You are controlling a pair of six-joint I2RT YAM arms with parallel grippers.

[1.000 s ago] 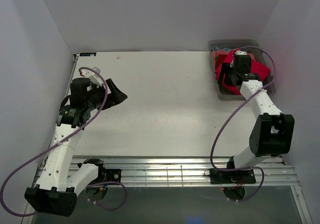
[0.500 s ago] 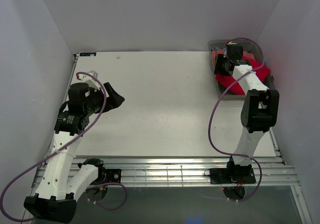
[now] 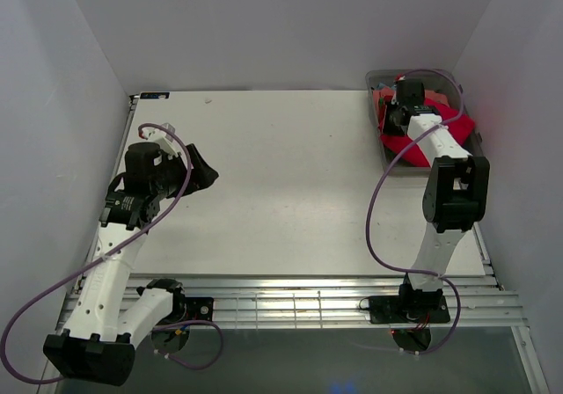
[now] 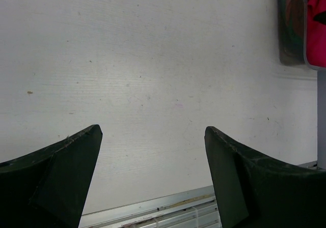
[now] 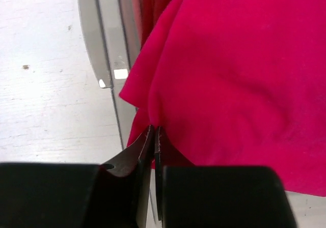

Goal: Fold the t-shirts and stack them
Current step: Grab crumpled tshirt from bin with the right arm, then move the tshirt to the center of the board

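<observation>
Two grippers: we see the right gripper (image 5: 154, 136) clamped on a red t-shirt (image 5: 229, 75) at the bin (image 5: 94, 34), the left gripper (image 4: 153, 131) spread wide far from it.

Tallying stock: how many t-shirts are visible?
Several: salmon, dark red and blue ones, and the bright red t-shirt in the bin, pinched by the right gripper. More may be hidden beneath it.
</observation>
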